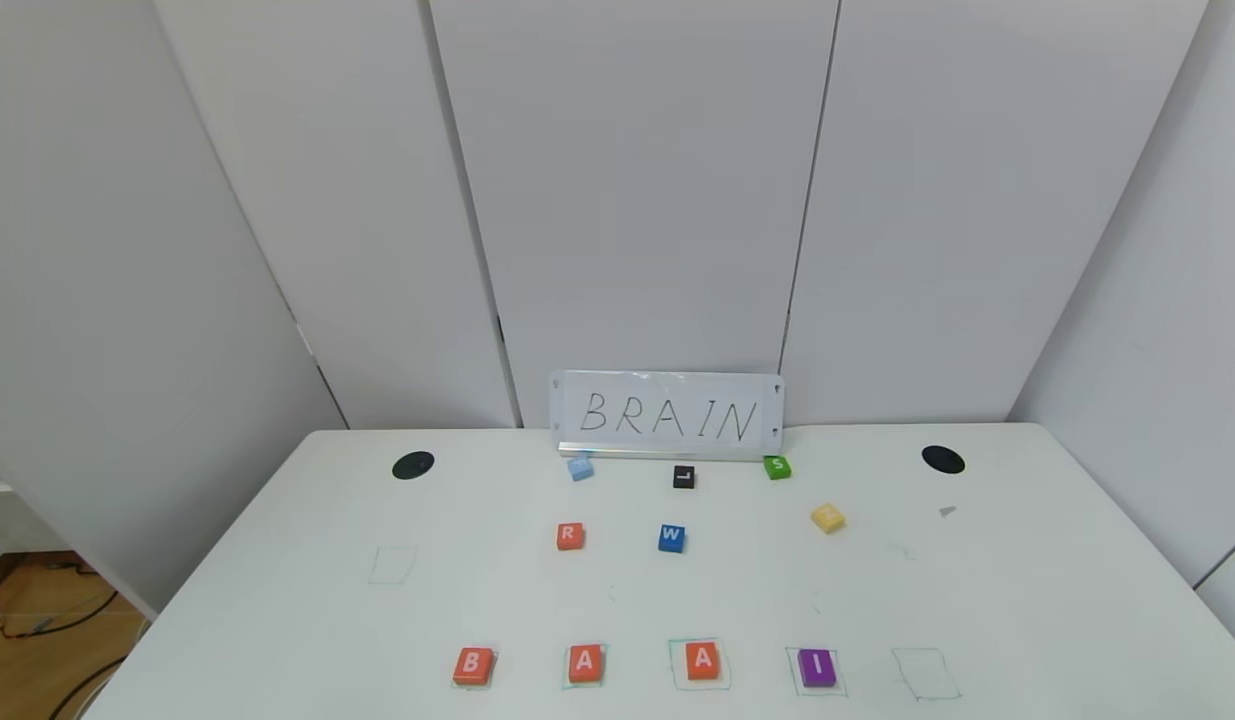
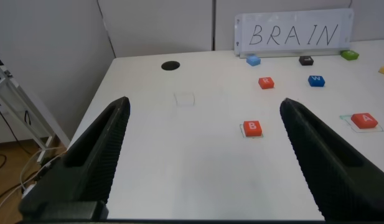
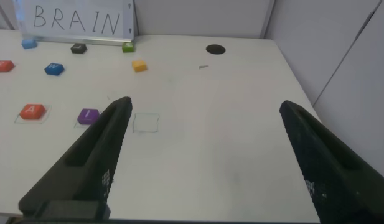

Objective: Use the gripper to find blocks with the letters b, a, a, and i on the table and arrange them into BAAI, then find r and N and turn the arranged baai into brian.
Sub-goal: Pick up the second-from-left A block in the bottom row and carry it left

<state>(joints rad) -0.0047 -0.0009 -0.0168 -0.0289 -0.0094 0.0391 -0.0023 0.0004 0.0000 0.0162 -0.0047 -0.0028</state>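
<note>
Head view: the blocks B (image 1: pixel 473 665), A (image 1: pixel 585 663), A (image 1: pixel 703 660) and I (image 1: pixel 817 667) are sitting in a row along the near edge of the desk (image 1: pixel 277 600). R (image 1: pixel 570 536) and the yellow N (image 1: pixel 828 517) are lying farther back.

Left wrist view: the left gripper (image 2: pixel 204 155) is hovering spread wide above the desk's left side.

Right wrist view: the right gripper (image 3: pixel 201 155) is hanging agape over the right side.
</note>
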